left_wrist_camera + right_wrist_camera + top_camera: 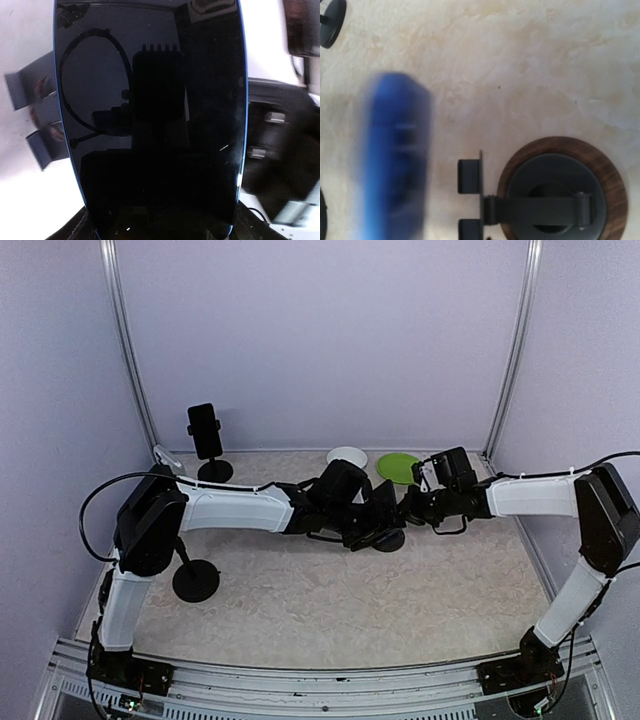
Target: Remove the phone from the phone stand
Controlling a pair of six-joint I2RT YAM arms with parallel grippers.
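Observation:
The phone (150, 125), a dark screen with a blue edge, fills the left wrist view. My left gripper (366, 526) is shut on it at the table's middle. In the right wrist view the phone (395, 160) is a blurred blue shape to the left of the phone stand (555, 200) and apart from it. The stand has a round brown-rimmed base and a grey arm, and its two cradle lips (470, 176) hold nothing. My right gripper (412, 508) is right over the stand (390, 540). Its fingers do not show.
A second phone (205, 430) stands in its own stand at the back left. A bare black stand base (195, 580) is at the front left. A white bowl (347, 455) and a green plate (398, 467) are at the back.

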